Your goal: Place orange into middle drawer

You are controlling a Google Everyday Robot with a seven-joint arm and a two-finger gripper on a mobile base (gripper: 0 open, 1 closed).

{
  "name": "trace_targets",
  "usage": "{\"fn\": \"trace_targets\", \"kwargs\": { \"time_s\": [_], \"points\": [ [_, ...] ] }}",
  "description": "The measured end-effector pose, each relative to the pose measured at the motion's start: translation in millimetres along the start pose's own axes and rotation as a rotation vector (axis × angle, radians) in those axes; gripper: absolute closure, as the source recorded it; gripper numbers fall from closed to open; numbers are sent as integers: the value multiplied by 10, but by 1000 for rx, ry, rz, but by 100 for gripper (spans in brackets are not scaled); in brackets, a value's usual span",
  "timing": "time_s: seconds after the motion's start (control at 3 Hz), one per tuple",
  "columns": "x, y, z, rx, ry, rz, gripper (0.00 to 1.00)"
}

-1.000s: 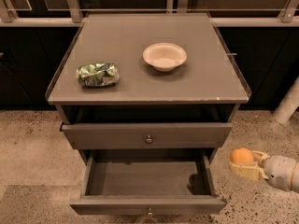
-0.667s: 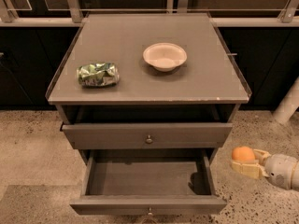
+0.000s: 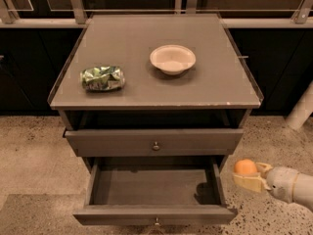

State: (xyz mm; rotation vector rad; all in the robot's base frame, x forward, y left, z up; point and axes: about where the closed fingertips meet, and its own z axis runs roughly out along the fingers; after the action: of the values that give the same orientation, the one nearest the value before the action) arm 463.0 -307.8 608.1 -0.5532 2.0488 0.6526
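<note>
The orange (image 3: pixel 245 167) is a small round fruit held between the pale fingers (image 3: pixel 246 183) of my gripper (image 3: pixel 248 174) at the lower right. The gripper is shut on it, just to the right of the cabinet and outside the drawer's right wall. The middle drawer (image 3: pixel 154 186) is pulled open below, a dark grey box with low walls, a bare floor and a small knob (image 3: pixel 156 223) on its front. The orange is a little above the level of the drawer's rim.
Above the open drawer is a slightly open drawer panel with a brass knob (image 3: pixel 155 145). On the cabinet top (image 3: pixel 146 33) lie a shiny green drink can (image 3: pixel 102 78) and a white bowl (image 3: pixel 172 58). Speckled floor surrounds the cabinet; a white post (image 3: pixel 301 110) stands at right.
The gripper with the orange has barely shifted at the lower right. The drawers, can and bowl have not moved.
</note>
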Motion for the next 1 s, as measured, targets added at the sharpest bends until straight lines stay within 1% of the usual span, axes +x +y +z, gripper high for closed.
{"fn": "trace_targets", "kwargs": {
  "time_s": [0.33,0.67,1.0],
  "points": [
    [331,194,374,-41,45,36,100],
    [607,414,753,-82,82,36,100],
    [593,426,767,-95,79,39,100]
  ]
}}
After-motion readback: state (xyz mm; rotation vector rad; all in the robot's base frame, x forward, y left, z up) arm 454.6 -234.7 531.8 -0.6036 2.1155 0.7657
